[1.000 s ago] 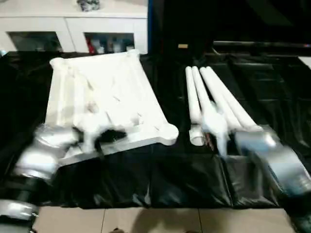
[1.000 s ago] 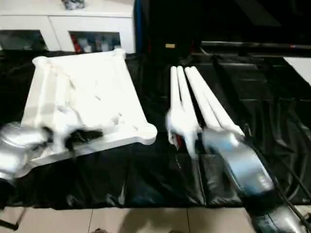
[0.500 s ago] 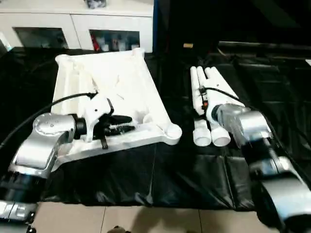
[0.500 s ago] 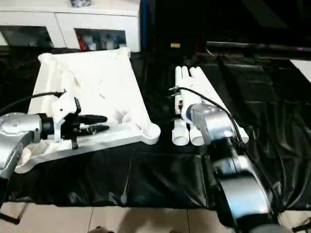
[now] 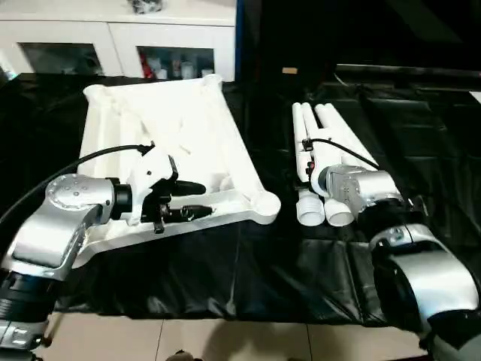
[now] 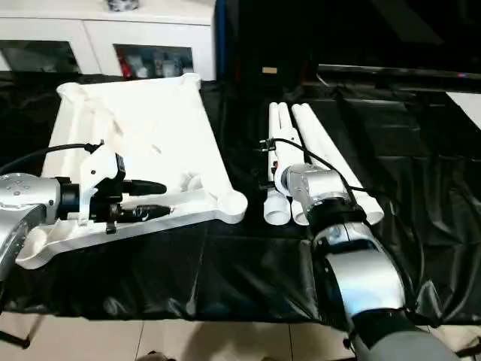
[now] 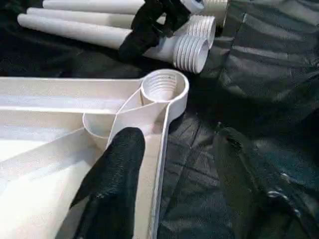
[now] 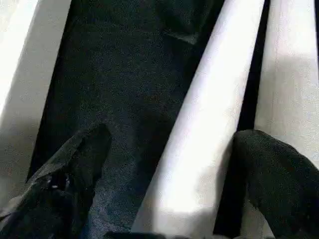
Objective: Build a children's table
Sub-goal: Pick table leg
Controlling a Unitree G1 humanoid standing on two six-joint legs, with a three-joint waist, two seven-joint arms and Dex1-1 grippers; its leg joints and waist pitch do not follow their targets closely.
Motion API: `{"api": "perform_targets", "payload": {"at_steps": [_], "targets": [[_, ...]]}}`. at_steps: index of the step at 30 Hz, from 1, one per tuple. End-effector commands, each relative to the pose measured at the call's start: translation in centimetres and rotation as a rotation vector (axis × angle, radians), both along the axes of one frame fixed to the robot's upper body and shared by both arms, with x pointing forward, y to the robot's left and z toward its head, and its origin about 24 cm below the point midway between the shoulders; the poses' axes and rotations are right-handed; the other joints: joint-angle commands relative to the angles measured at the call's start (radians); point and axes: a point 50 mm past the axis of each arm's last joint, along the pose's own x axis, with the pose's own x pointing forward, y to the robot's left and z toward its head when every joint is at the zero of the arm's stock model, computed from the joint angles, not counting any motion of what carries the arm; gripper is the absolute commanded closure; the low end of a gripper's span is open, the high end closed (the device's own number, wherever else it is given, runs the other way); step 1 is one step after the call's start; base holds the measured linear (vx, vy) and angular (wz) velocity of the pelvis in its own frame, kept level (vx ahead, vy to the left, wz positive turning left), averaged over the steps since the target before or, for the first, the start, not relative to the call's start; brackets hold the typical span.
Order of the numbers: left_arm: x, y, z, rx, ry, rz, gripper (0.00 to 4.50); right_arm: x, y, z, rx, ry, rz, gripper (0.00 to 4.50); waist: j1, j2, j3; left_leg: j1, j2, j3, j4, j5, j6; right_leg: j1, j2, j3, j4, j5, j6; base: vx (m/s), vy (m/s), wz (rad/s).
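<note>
Lying upside down on the black-covered desk [image 5: 248, 278], the white table top [image 5: 161, 135] shows its ribbed underside, with a round threaded corner socket [image 7: 163, 88] at its near right corner. The left gripper [image 5: 192, 201] hangs level over the near rim of the top, pointing toward that socket; its two black fingers [image 7: 117, 172] stand apart with nothing between them, one over the inside of the top and the other outside the rim. To the right of the top, apart from it, the four white legs [image 5: 323, 150] lie side by side on the black cover, their ribbed threaded ends toward the robot. The right gripper [image 8: 164, 164] is down over the legs near those ends, fingers spread wide astride one leg without closing on it. A white cabinet [image 5: 113, 37] with glass doors stands beyond the desk.
</note>
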Motion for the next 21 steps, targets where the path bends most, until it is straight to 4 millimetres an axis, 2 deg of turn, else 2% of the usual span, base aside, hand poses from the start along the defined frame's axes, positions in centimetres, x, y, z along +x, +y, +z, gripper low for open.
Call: {"api": "perform_targets", "payload": {"at_steps": [1,2,4,5,7,8,10,12,18,19,21], "targets": [[-0.3,-0.2,0.1,0.007,0.001,-0.017,1.68,0.2,0.1,0.3,0.015,-0.007,-0.003,0.00,0.002,0.008,-0.069,0.010,0.046,-0.007,-0.064,-0.040,-0.012,0.052,-0.076,0.046,-0.055,0.101,-0.277,0.000,0.000,0.00],[-0.3,-0.2,0.1,0.007,0.002,-0.017,1.42,0.2,0.1,0.2,0.024,0.001,-0.005,0.00,0.003,0.008,-0.070,0.010,0.047,-0.008,-0.063,-0.032,-0.010,0.053,-0.076,0.046,-0.053,0.113,-0.277,0.000,0.000,0.00],[-0.4,-0.2,0.2,0.010,-0.001,-0.019,1.32,0.1,0.1,0.0,0.022,0.017,-0.006,0.00,0.004,0.008,-0.070,0.010,0.046,-0.007,-0.063,-0.029,-0.006,0.052,-0.075,0.045,-0.053,0.117,-0.280,0.000,0.000,0.00],[-0.4,-0.3,0.3,0.009,-0.002,-0.021,1.28,0.0,0.0,-0.2,0.026,0.035,-0.010,0.00,0.004,0.002,-0.070,0.009,0.046,-0.006,-0.063,-0.027,-0.002,0.053,-0.075,0.045,-0.053,0.116,-0.281,0.000,0.000,0.00],[-0.4,-0.3,0.3,0.006,-0.002,-0.024,1.14,-0.1,0.0,-0.4,0.030,0.053,-0.012,0.00,0.005,0.004,-0.069,0.009,0.046,-0.006,-0.062,-0.031,-0.001,0.052,-0.076,0.045,-0.053,0.102,-0.285,0.000,0.000,0.00],[-0.4,-0.5,0.5,0.006,0.001,-0.029,0.98,-0.3,-0.1,-0.8,0.044,0.090,-0.020,0.18,0.004,-0.002,-0.069,0.008,0.048,-0.005,-0.063,-0.031,0.000,0.052,-0.076,0.044,-0.053,0.096,-0.285,0.000,0.000,0.00],[-0.5,-0.7,0.6,0.011,0.004,-0.037,0.87,-0.4,-0.2,-1.0,0.054,0.116,-0.031,0.36,0.006,0.001,-0.068,0.008,0.048,-0.006,-0.063,-0.030,0.002,0.051,-0.075,0.044,-0.053,0.087,-0.282,0.000,0.000,0.00],[-0.5,-0.8,0.7,0.019,0.003,-0.042,0.70,-0.4,-0.5,-1.1,0.053,0.120,-0.046,0.39,0.006,-0.003,-0.069,0.008,0.049,-0.004,-0.063,-0.030,0.002,0.050,-0.077,0.044,-0.053,0.082,-0.281,0.000,0.000,0.00],[-0.4,-1.2,0.9,0.034,-0.014,-0.054,0.22,-0.4,-0.8,-1.1,0.065,0.128,-0.069,0.93,0.007,-0.003,-0.069,0.008,0.049,-0.005,-0.062,-0.016,0.003,0.050,-0.077,0.044,-0.051,0.095,-0.280,0.000,0.000,0.00],[-0.4,-1.3,1.0,0.037,-0.020,-0.053,0.13,-0.5,-0.9,-1.2,0.076,0.135,-0.077,1.06,0.007,-0.007,-0.069,0.007,0.048,-0.004,-0.061,-0.013,0.006,0.051,-0.076,0.044,-0.051,0.098,-0.280,0.000,0.000,0.00],[-0.4,-1.4,1.0,0.045,-0.033,-0.051,0.01,-0.6,-1.1,-1.5,0.076,0.143,-0.099,1.21,0.009,-0.008,-0.069,0.007,0.049,-0.004,-0.061,-0.009,0.007,0.050,-0.077,0.044,-0.051,0.100,-0.278,0.000,0.000,0.00]]}}
